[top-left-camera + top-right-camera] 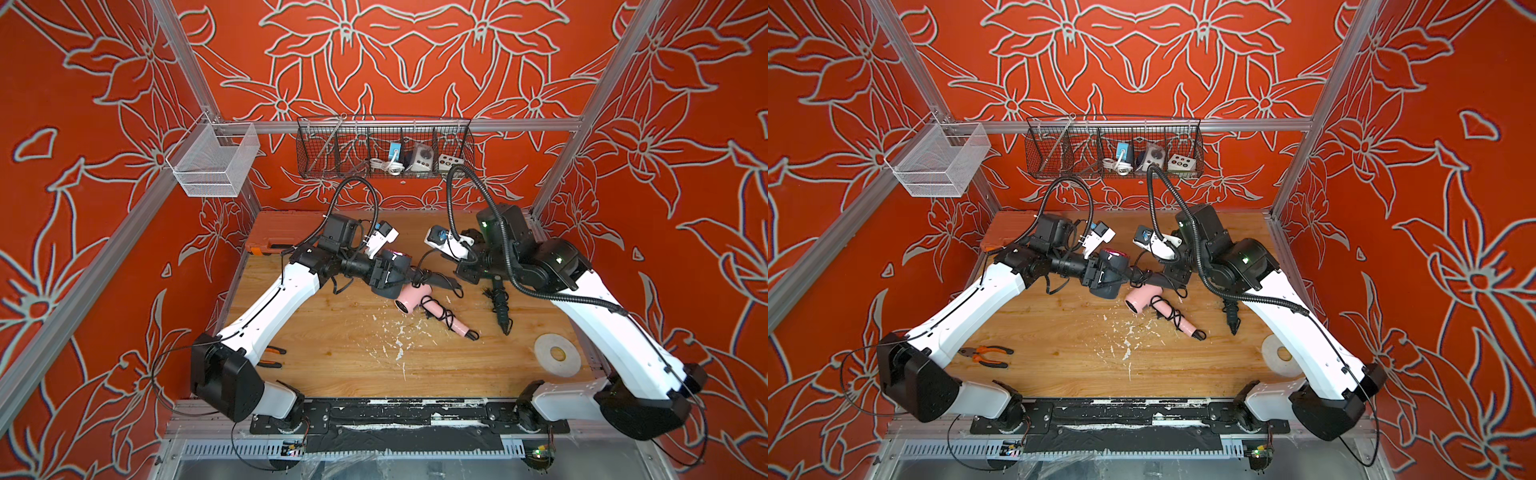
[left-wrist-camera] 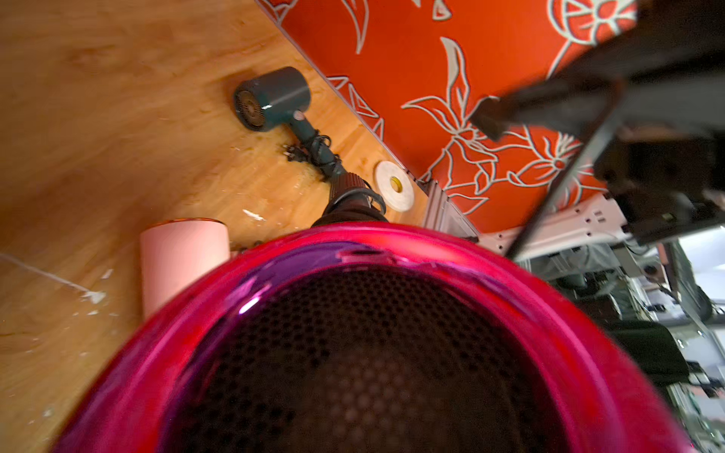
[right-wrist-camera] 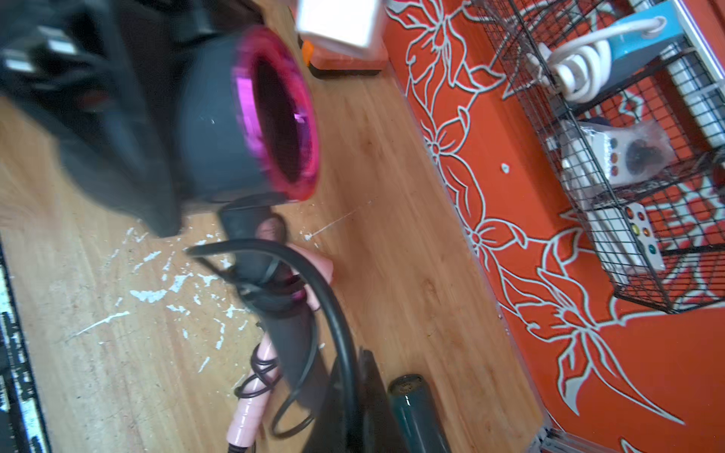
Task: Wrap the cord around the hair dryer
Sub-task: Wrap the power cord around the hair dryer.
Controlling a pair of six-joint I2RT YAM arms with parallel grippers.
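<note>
Table (image 1: 332,365): wooden top, white flecks scattered over the middle.
Pliers (image 1: 988,355): orange-handled, flat on the near edge beside the left arm.
Tape roll (image 1: 557,355): white, flat on the near edge on the right arm's side.
Pink dryer (image 1: 419,305): lying mid-table, a thin black lead wound round its handle.
Green dryer (image 2: 274,98): lying to the right of the pink one, apart from it, lead wound round its handle.
Black hair dryer (image 3: 219,129): magenta-rimmed, held clear of the table above the pink dryer, between the two arms. The handle points toward the right arm.
Left gripper (image 1: 384,274): jaws clamped across the barrel of the black hair dryer.
Cord (image 3: 333,298): black, a few turns round the handle, then arcing loose toward the handle's end.
Right gripper (image 1: 460,279): jaws fully closed at the handle's end, pinching the cord as far as the right wrist view shows.
Tool case (image 1: 274,232): orange, at the far left corner of the table.
Wire basket (image 1: 332,162): black, hung on the back rail, holding white adapters and a coiled white lead.
Mesh basket (image 1: 216,166): white, hung on the left rail.
</note>
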